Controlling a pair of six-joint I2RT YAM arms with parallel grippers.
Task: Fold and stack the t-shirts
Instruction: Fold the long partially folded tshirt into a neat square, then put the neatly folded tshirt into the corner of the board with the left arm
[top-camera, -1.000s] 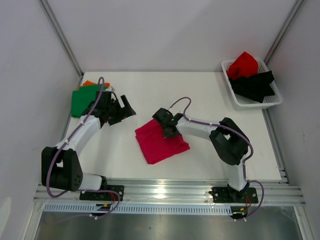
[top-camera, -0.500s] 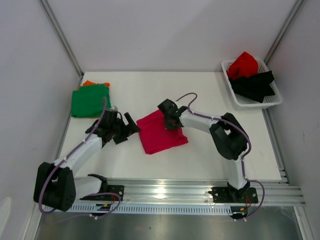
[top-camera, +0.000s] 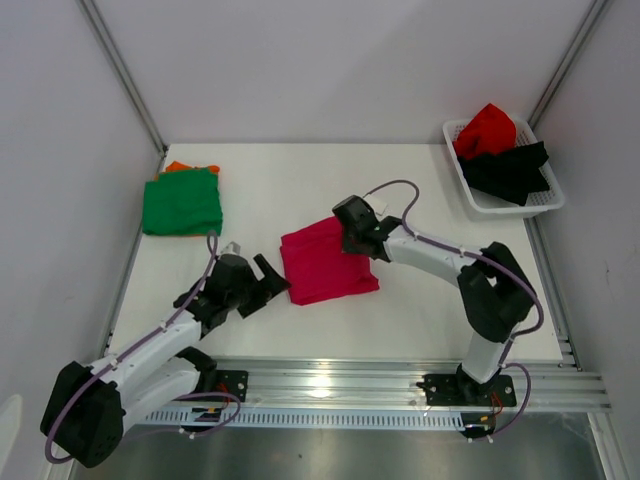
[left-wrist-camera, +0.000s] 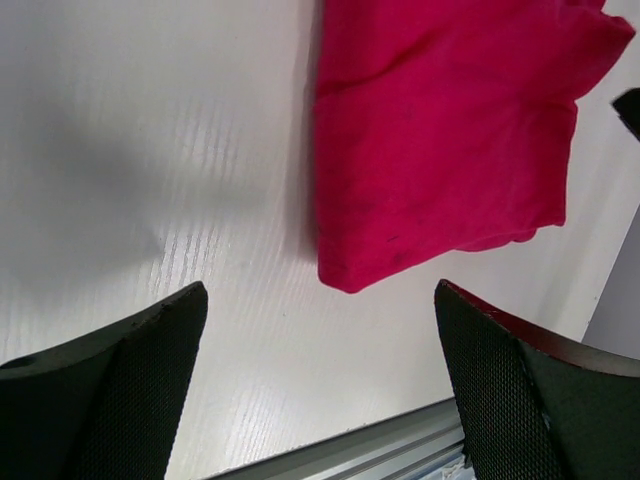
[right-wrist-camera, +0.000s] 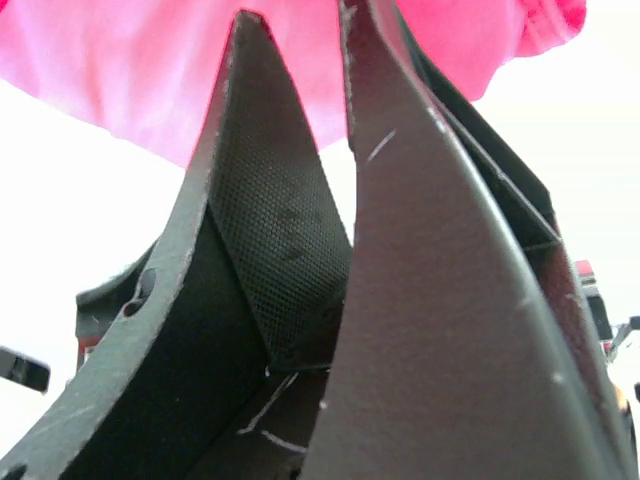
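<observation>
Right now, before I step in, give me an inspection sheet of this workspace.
Surface: white table.
Job's things: magenta t-shirt folded mid-table; green t-shirt folded on orange t-shirt, far left; red t-shirt and black t-shirt bunched in basket.
Clutter: nothing seen.
End effectors: left end effector open, beside magenta t-shirt, apart; right end effector part open above its far right edge.
Cables: purple cables loop along both arms.
Surroundings: white walls, near-edge metal rail.

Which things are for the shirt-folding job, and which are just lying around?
For the job: pink shirt, green shirt, orange shirt, red shirt, black shirt.
Just lying about: white basket, table.
</observation>
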